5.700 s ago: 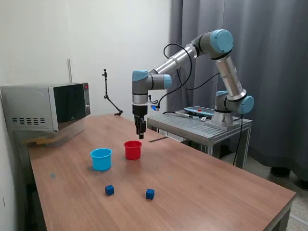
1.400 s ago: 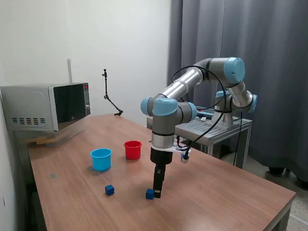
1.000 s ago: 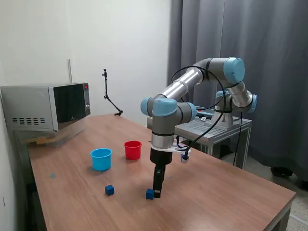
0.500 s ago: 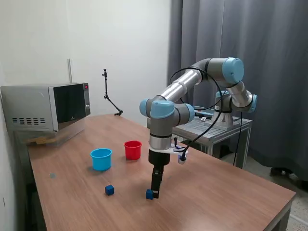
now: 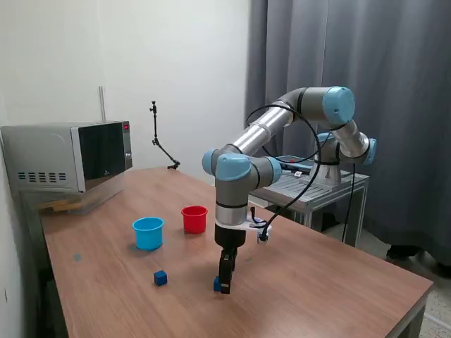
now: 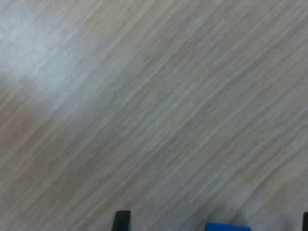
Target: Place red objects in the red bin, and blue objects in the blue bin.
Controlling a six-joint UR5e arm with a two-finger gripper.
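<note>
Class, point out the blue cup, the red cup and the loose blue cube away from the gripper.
Blue cup [image 5: 148, 234], exterior view, on its outer wall.
Red cup [image 5: 194, 221], exterior view, on its outer wall.
Loose blue cube [image 5: 161, 278], exterior view, middle of the cube.

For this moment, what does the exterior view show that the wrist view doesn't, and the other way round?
Only the exterior view shows the blue cup, the red cup, a second blue cube, the microwave and the arm. Only the wrist view shows the wood grain close up. Both show the table, the hand low over it, and a blue cube at its fingers; whether it is gripped, neither settles.
</note>
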